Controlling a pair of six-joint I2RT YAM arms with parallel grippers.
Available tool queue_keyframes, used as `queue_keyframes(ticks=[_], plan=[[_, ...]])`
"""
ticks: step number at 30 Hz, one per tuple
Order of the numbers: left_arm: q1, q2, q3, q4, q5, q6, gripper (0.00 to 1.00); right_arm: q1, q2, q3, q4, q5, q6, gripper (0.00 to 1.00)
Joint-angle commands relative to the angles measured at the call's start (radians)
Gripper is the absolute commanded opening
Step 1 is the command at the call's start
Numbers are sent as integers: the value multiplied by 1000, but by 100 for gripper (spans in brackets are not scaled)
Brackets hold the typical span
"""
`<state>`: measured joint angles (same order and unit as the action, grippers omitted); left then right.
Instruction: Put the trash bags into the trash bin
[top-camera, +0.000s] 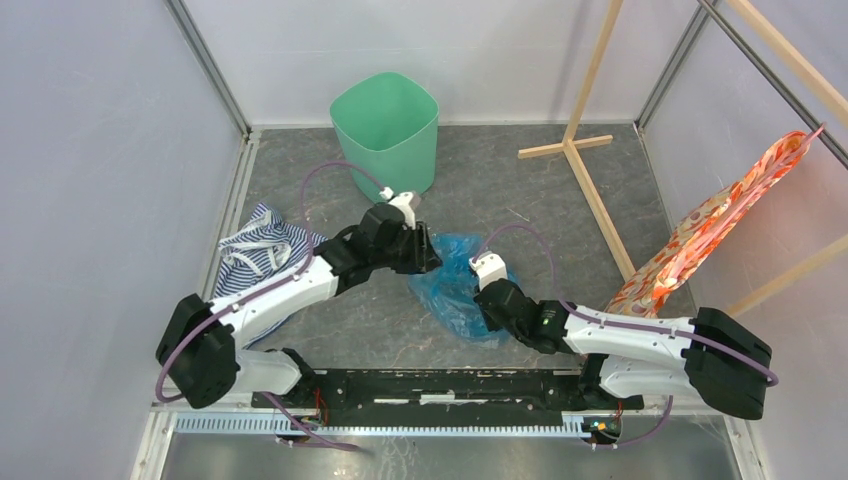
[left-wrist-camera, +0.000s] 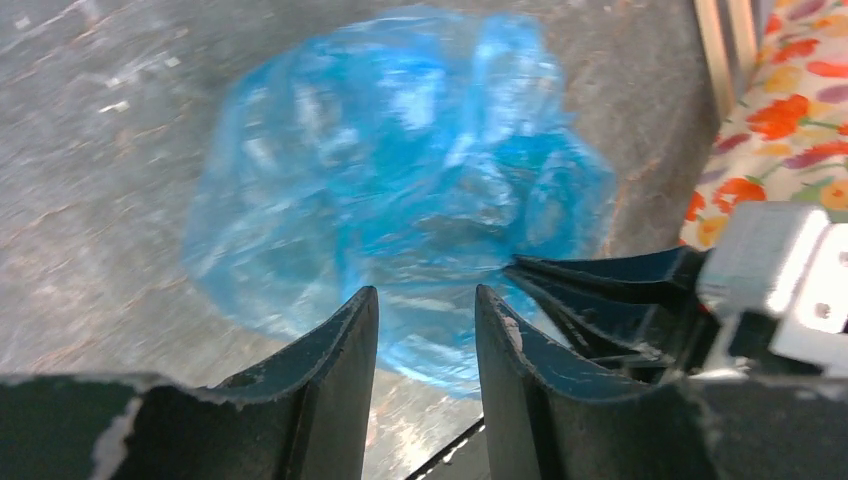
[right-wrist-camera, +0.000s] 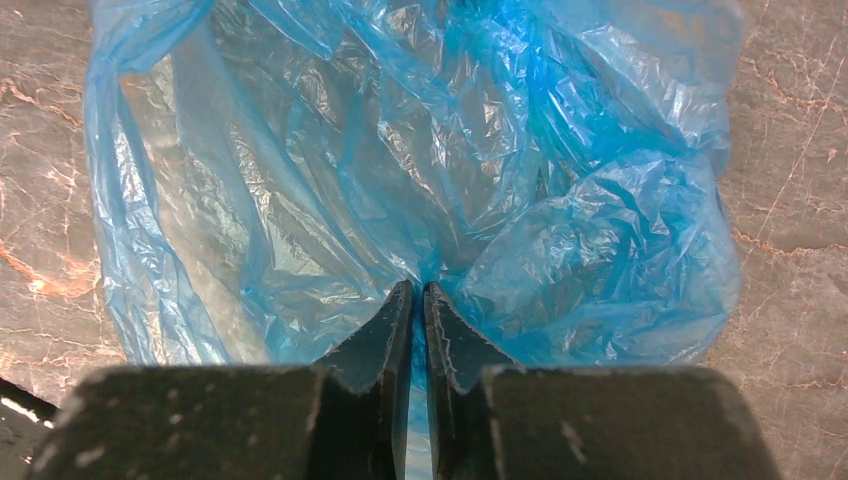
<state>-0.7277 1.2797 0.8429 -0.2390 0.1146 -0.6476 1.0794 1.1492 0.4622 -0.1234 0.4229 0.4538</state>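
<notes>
The bag (top-camera: 455, 290) lies crumpled on the table (top-camera: 500, 190) between the two arms, well short of the bin (top-camera: 385, 135), which stands upright at the far side, beyond the bag and a little to the left. The right fingers (right-wrist-camera: 420, 305) are pressed together on a pinch of film at the bag's near edge. The left fingers (left-wrist-camera: 425, 320) stand apart at its far-left edge with film showing in their gap, though I cannot tell whether they touch it. The heap seems longest from far to near, and the left arm is nearer the bin, so the carry would go away and leftward. The bag's mouth cannot be made out, the arms cover part of it from above, and the left wrist view is blurred.
</notes>
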Motion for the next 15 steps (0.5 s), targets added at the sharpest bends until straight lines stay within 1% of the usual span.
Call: queue_keyframes(ticks=[1, 10, 12, 15], plan=[[-71, 92, 100, -32, -39, 71, 47, -3, -11, 47, 30, 4, -5, 13], [-137, 269, 187, -82, -244, 68, 51, -3, -32, 39, 16, 11, 3, 13], [-146, 288, 191, -73, -268, 65, 54, -3, -36, 36, 16, 10, 2, 13], [-150, 314, 192, -34, -268, 60, 55, -3, -34, 33, 20, 10, -1, 13]])
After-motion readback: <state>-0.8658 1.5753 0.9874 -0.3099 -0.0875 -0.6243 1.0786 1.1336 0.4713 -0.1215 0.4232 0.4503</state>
